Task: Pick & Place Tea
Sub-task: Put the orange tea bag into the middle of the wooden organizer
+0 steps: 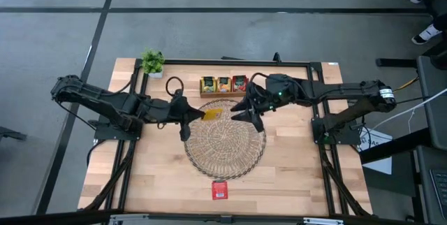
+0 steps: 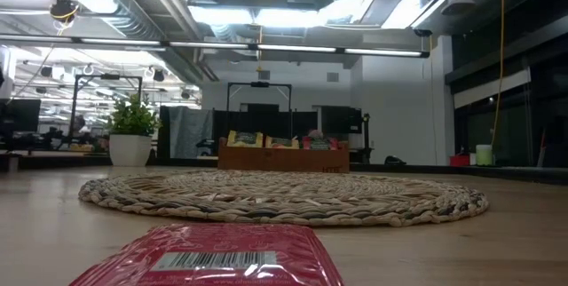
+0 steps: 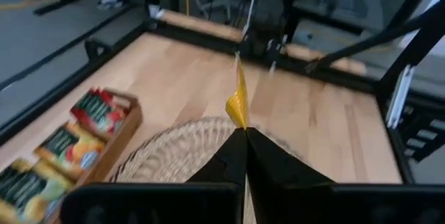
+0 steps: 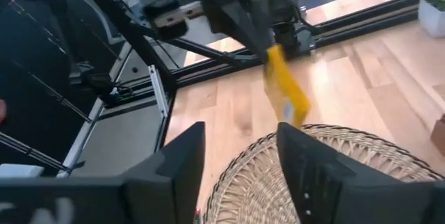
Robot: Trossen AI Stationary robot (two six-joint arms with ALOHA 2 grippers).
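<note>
Judging by where things sat, we were barely started: left gripper (image 1: 193,114) pinched one yellow sachet (image 1: 212,113) above the wicker mat (image 1: 225,158), right gripper (image 1: 245,112) gaped empty, red sachet (image 1: 220,190) still unplaced.

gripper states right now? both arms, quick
Left gripper: shut on the yellow tea sachet, held above the wicker mat.
Right gripper: open, empty, just across from the sachet.
</note>
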